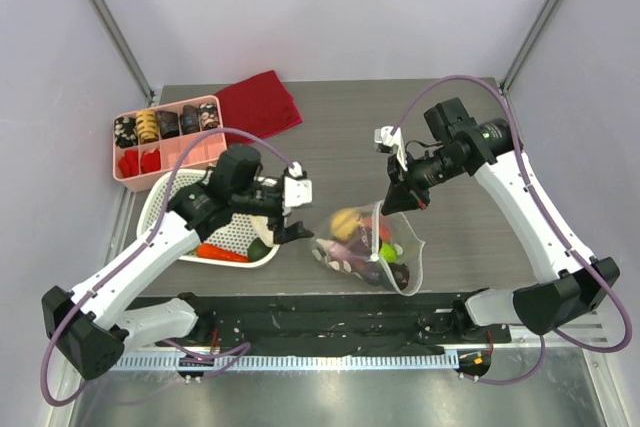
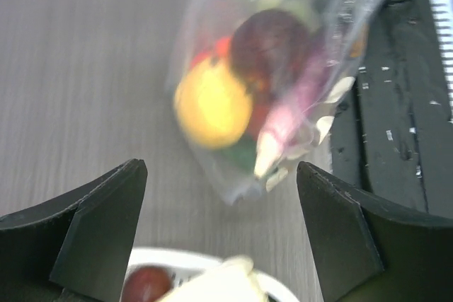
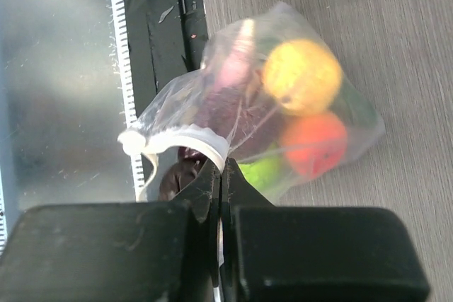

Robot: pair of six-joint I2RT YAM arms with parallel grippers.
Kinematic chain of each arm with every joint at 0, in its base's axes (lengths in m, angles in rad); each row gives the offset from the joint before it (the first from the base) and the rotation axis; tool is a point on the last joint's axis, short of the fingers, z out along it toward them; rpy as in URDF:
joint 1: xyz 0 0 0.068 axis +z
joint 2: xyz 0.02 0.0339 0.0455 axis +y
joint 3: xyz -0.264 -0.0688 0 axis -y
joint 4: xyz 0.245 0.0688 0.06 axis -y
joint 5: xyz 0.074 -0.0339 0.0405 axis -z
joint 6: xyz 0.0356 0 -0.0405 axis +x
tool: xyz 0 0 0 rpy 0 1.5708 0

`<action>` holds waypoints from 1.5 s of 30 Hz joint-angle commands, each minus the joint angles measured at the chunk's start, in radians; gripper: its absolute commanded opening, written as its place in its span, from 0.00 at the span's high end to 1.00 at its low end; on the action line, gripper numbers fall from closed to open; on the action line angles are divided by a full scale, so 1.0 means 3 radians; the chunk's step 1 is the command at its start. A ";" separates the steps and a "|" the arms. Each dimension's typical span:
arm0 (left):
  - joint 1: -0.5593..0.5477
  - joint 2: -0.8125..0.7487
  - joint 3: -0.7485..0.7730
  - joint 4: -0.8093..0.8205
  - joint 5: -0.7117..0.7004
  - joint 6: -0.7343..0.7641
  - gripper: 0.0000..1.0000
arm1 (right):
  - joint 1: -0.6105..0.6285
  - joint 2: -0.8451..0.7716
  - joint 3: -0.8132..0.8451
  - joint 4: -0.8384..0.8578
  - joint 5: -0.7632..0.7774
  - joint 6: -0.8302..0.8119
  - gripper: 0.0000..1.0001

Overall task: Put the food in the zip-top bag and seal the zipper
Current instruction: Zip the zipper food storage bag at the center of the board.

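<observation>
The clear zip-top bag (image 1: 372, 247) lies on the table between the arms. It holds a yellow-peach fruit (image 3: 301, 76), an orange-red one (image 3: 315, 143), a green piece (image 3: 258, 171) and a purple eggplant (image 3: 226, 114). My right gripper (image 1: 397, 199) (image 3: 221, 167) is shut on the bag's mouth edge, where the white zipper strip (image 3: 180, 138) curls open. My left gripper (image 1: 295, 209) (image 2: 221, 167) is open and empty. It hovers at the right rim of the white basket (image 1: 160, 209), pointing at the bag (image 2: 262, 83). A pale food piece (image 2: 219, 281) and a dark red one (image 2: 145, 284) lie in the basket below it.
A red piece (image 1: 220, 252) and a green one (image 1: 258, 247) also lie in the basket. A pink compartment tray (image 1: 165, 142) and a red cloth (image 1: 258, 105) sit at the back left. A black strip (image 1: 330, 322) runs along the near table edge, close to the bag.
</observation>
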 commanded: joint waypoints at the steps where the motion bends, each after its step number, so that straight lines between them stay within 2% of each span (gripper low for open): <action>1: -0.0545 -0.0002 -0.0196 0.0575 -0.0003 0.0138 0.12 | 0.0020 -0.0032 0.0040 -0.0395 -0.0065 -0.0056 0.99; 3: -0.0766 -0.0017 -0.0283 0.0764 -0.0156 0.0036 0.20 | 0.0015 -0.0037 0.0020 -0.0297 -0.0039 0.0076 0.99; 4: -0.0990 -0.0093 -0.0426 0.0882 -0.0466 0.0010 0.23 | 0.0020 -0.0037 -0.0006 -0.0282 -0.0029 0.0112 0.99; 5: -0.1083 -0.0149 -0.0523 0.1020 -0.0575 -0.0066 0.27 | 0.0015 -0.0037 -0.0031 -0.0256 -0.0024 0.0163 0.99; 6: -0.1145 -0.0211 -0.0717 0.1320 -0.0647 -0.0108 0.29 | 0.0020 -0.0042 -0.0052 -0.0226 -0.0029 0.0209 0.99; 11: -0.1518 -0.0217 -0.0923 0.1782 -0.1260 -0.0241 0.34 | 0.0020 -0.0047 -0.0195 -0.0128 -0.0059 0.0317 0.99; 18: -0.1703 0.0044 -0.0938 0.2202 -0.1532 -0.0405 0.35 | 0.0015 -0.0001 -0.0200 -0.0087 -0.0065 0.0353 0.99; 24: -0.1708 0.0177 -0.0964 0.2243 -0.1425 -0.0252 0.36 | 0.0020 0.0004 -0.0195 -0.0067 -0.0060 0.0373 0.99; 26: -0.1713 0.0198 -0.0984 0.2274 -0.1420 -0.0211 0.39 | 0.0020 0.0004 -0.0205 -0.0072 -0.0060 0.0374 0.99; 27: -0.1713 0.0218 -0.0979 0.2314 -0.1435 -0.0215 0.43 | 0.0020 -0.0001 -0.0205 -0.0067 -0.0060 0.0374 0.99; 30: -0.1713 0.0269 -0.0928 0.2350 -0.1430 -0.0261 0.64 | 0.0020 -0.0016 -0.0231 -0.0062 -0.0049 0.0374 0.99; 31: -0.1713 0.0269 -0.0918 0.2351 -0.1415 -0.0267 0.77 | 0.0015 -0.0022 -0.0246 -0.0062 -0.0034 0.0374 0.99; 32: -0.1713 0.0264 -0.0903 0.2351 -0.1379 -0.0267 0.84 | 0.0020 -0.0022 -0.0251 -0.0057 -0.0024 0.0363 0.99; 33: -0.1713 0.0259 -0.0882 0.2305 -0.1308 -0.0282 1.00 | 0.0020 -0.0027 -0.0267 -0.0056 0.0007 0.0363 0.99; 36: -0.1713 0.0203 -0.0785 0.2050 -0.1221 -0.0297 1.00 | 0.0020 -0.0027 -0.0292 -0.0051 0.0078 0.0348 0.99; 39: -0.1713 0.0116 -0.0678 0.1866 -0.1205 -0.0435 1.00 | 0.0015 -0.0042 -0.0333 -0.0011 0.0195 0.0363 0.95; 41: -0.1713 0.0050 -0.0591 0.1712 -0.1169 -0.0603 1.00 | 0.0020 -0.0047 -0.0364 0.0097 0.0277 0.0424 0.85; 42: -0.1708 0.0029 -0.0560 0.1661 -0.1185 -0.0685 1.00 | 0.0015 -0.0042 -0.0359 0.0142 0.0323 0.0450 0.79; 43: -0.1698 0.0029 -0.0494 0.1630 -0.1190 -0.0747 1.00 | 0.0020 -0.0047 -0.0349 0.0234 0.0410 0.0511 0.67; 45: -0.1627 0.0049 -0.0417 0.1558 -0.1190 -0.0945 1.00 | 0.0010 -0.0062 -0.0303 0.0347 0.0528 0.0562 0.53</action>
